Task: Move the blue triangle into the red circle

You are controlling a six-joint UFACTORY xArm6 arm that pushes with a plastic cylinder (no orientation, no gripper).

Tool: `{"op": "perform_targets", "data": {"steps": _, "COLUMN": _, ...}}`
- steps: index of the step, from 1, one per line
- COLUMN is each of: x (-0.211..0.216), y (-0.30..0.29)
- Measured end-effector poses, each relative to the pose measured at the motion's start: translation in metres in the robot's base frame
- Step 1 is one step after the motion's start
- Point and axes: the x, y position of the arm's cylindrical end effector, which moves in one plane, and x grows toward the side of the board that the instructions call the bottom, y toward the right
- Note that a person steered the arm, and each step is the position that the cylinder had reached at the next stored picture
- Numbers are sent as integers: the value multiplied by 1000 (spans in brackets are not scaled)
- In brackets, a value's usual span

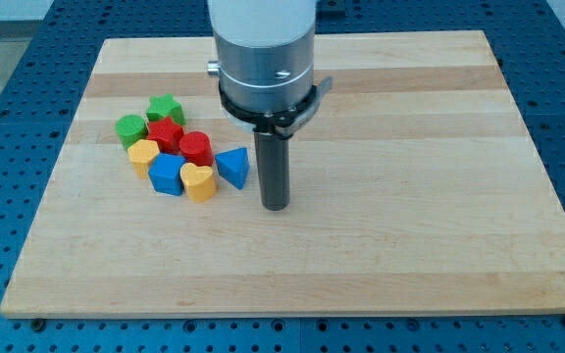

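The blue triangle (232, 167) lies on the wooden board at the right edge of a cluster of blocks. The red circle (196, 148) sits just to its upper left, almost touching it. My tip (277, 204) rests on the board to the right of the blue triangle and slightly lower, with a small gap between them. The rod rises straight up from the tip to the arm's silver end.
The cluster holds a green star (166, 107), a green block (130, 128), a red star (165, 132), a yellow block (144, 153), a blue block (167, 176) and a yellow heart (199, 181). The board (410, 196) lies on a blue perforated table.
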Motion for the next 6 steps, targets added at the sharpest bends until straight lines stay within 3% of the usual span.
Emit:
{"op": "perform_targets", "data": {"steps": 4, "x": -76, "y": -43}}
{"op": "perform_targets", "data": {"steps": 6, "x": -91, "y": -46}}
